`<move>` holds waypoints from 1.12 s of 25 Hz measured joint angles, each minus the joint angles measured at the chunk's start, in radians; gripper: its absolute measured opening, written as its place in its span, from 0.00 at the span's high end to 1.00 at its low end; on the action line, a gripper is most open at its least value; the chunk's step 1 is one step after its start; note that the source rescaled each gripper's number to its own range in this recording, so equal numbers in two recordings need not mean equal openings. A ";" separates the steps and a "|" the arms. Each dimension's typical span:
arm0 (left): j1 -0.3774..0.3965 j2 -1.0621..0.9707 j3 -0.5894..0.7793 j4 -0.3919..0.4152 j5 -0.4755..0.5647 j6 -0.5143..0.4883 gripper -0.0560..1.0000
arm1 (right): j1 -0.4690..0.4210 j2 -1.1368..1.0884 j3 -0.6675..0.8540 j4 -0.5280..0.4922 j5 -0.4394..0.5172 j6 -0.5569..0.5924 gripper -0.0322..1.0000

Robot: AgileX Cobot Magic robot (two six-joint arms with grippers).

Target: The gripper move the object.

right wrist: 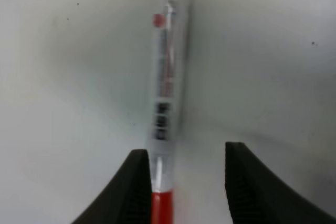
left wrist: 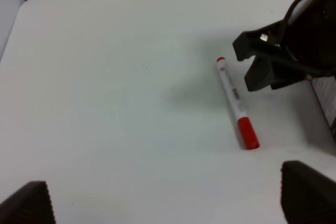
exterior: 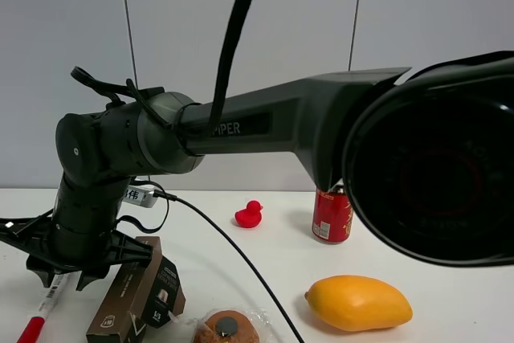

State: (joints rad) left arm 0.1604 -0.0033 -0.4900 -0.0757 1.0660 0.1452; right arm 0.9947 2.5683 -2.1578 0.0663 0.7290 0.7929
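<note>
Right fingers (right wrist: 131, 192) spread astride marker (right wrist: 167, 77).
I'd pinch mid-barrel: light, stiff, slick, may roll; left fingers (left wrist: 307, 192) spread too.

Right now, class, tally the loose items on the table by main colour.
Red: 2, toy duck, drinks can
Brown: 2, carton, wrapped bun
Orange-yellow: 1, mango
White: 1, marker pen
Total: 6

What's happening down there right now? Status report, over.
Right gripper open, straddling marker pen. Pen lying flat, not gripped. Left gripper open, standing off. Brown carton close beside.
</note>
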 joint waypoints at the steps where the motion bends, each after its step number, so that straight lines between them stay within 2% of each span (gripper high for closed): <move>1: 0.000 0.000 0.000 0.000 0.000 0.000 0.00 | 0.000 0.000 0.000 0.000 0.002 -0.001 0.75; 7: 0.000 0.000 0.000 0.000 0.000 0.000 0.00 | -0.001 -0.015 0.001 0.007 0.002 -0.006 0.74; 9: 0.000 0.000 0.000 0.000 0.000 0.000 0.00 | -0.001 -0.041 0.001 0.006 -0.015 -0.039 0.74; 13: 0.000 0.000 0.000 0.000 0.000 0.000 0.00 | -0.001 -0.121 0.001 0.003 -0.081 -0.177 0.74; 17: 0.000 0.000 0.000 0.000 0.000 0.000 0.00 | -0.001 -0.170 0.001 0.003 -0.089 -0.286 0.73; 19: 0.000 0.000 0.000 0.000 0.000 0.000 0.00 | -0.001 -0.183 0.001 0.003 -0.089 -0.347 0.65; 24: 0.000 0.000 0.000 0.000 0.000 0.000 0.00 | -0.001 -0.227 0.001 -0.004 -0.059 -0.539 0.31; 26: 0.000 0.000 0.000 0.000 0.000 0.000 0.00 | -0.001 -0.260 0.001 -0.029 -0.022 -0.621 0.22; 28: 0.000 0.000 0.000 0.000 0.000 0.000 0.00 | 0.004 -0.304 0.002 -0.092 0.030 -0.696 0.17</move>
State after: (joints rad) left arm 0.1604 -0.0033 -0.4900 -0.0757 1.0660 0.1452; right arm 0.9984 2.2640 -2.1559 -0.0255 0.7594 0.0967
